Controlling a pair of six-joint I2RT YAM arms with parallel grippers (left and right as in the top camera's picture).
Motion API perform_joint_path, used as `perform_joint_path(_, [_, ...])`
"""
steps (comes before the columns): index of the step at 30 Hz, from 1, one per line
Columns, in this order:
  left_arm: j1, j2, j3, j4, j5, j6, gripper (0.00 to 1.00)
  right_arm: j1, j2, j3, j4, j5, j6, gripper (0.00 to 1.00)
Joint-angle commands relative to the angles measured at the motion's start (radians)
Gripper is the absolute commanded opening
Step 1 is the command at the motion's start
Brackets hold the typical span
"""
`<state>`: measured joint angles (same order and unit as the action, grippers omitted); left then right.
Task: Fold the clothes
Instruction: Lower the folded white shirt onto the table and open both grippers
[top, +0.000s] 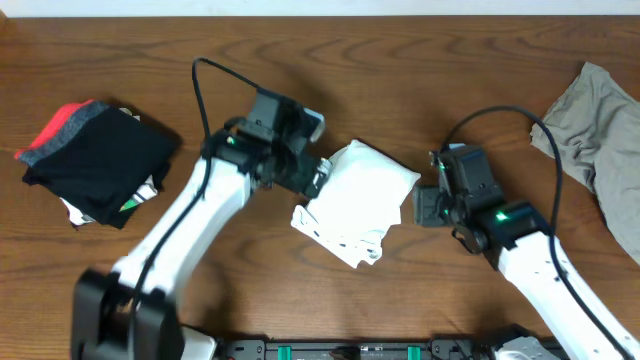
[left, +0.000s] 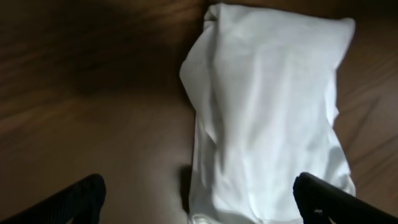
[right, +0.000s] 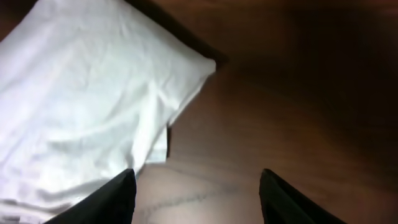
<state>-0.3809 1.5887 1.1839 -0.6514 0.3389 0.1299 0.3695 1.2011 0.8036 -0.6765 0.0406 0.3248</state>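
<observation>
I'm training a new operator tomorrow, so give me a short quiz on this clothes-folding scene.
1. Short answer: are the left gripper and the right gripper open or shut?
2. True or false: the folded white garment lies on the table between the two grippers.
3. Pick one: the khaki-grey garment is A) folded flat at the centre, B) lying crumpled near the table's right edge, C) held in a gripper.
Key: 1. both open, holding nothing; 2. true; 3. B.
</observation>
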Motion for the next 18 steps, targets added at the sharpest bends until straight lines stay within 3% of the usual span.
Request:
perform_joint_path(1, [0.059,0.109,-0.006,0.047,0.235,0.101,0.98,-0.009,-0.03,0.016,-0.042,0.008,0.005,0.62])
perform_joint_path(6, [0.089,0.219,-0.006,0.142,0.478,0.125,0.98,-0.008,-0.027,0.015,-0.079,0.008,0.011,0.62])
perform_joint_path(18, [0.087,0.303,-0.006,0.26,0.492,0.124,0.98,-0.008,-0.023,0.013,-0.08,0.003,0.023,0.62])
